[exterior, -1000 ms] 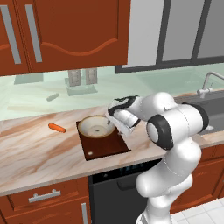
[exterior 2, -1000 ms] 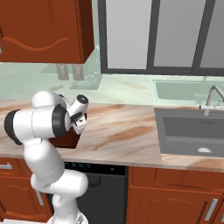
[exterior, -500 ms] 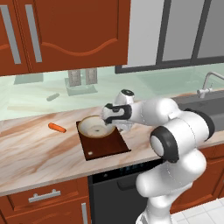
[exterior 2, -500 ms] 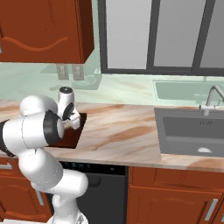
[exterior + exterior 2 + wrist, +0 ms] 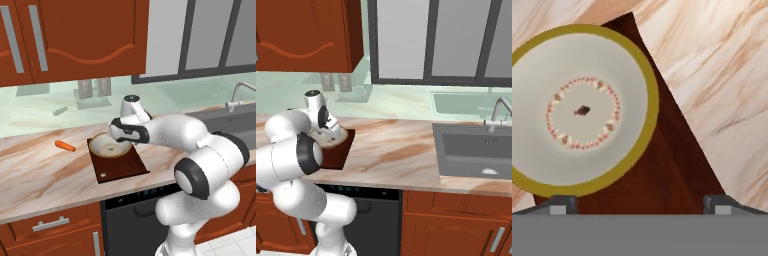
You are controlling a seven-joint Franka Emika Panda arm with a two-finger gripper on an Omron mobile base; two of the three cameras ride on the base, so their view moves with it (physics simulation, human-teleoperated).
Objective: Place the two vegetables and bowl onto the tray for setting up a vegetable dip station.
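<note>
The tan-rimmed bowl rests on the dark brown tray, covering its far end. My gripper hovers just above the bowl's right rim, open, with nothing between its fingertips. An orange carrot lies on the counter left of the tray. The slim greenish shape further back is the carrot's reflection in the wall. In the right base view my arm hides part of the bowl and tray.
A sink with a faucet is set into the counter far to the right. Wall cabinets hang above. Marble counter stretches between tray and sink. The counter's front edge runs close below the tray.
My hand has shifted a little left over the bowl while the arm's elbow swung around. The jaws stayed open. Bowl, tray and carrot have not moved.
</note>
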